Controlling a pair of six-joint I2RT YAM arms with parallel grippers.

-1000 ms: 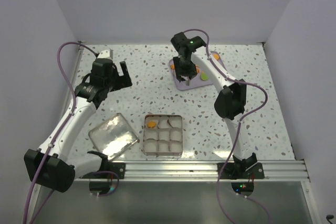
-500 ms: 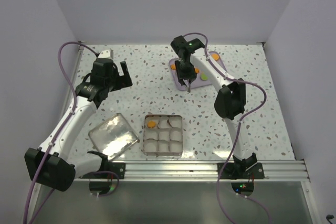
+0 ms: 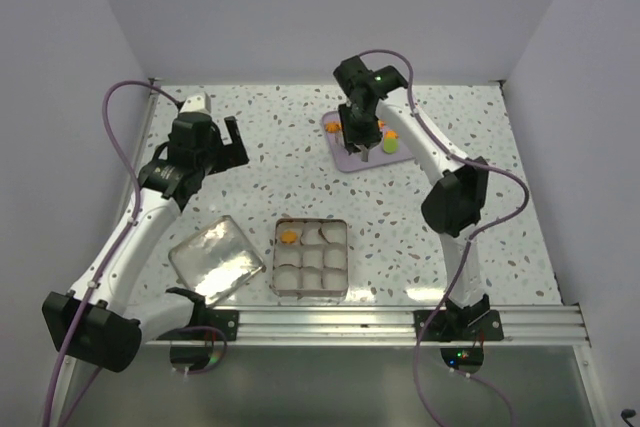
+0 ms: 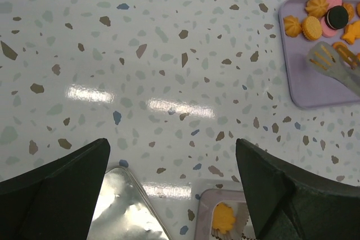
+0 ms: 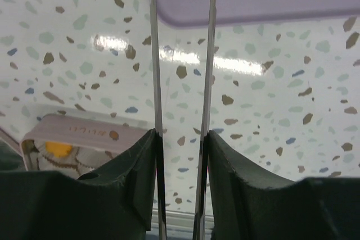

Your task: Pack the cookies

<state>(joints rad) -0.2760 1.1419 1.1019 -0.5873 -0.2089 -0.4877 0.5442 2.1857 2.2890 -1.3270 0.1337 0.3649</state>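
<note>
Holding one orange cookie (image 3: 289, 237): tin (image 3: 311, 294); other cookies (image 4: 310, 27) on tray (image 4: 320, 85).

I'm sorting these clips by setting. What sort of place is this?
Probably a lab robot test cell, not a kitchen: plain white walls box in a speckled table, and a left arm and right arm are bolted to a metal rail.

Bare table (image 3: 270, 167) between tray (image 3: 345, 161) and tin (image 3: 311, 220) — passable; lid (image 3: 215, 259) flanks tin's left — right pincer (image 3: 360, 137) over tray
</note>
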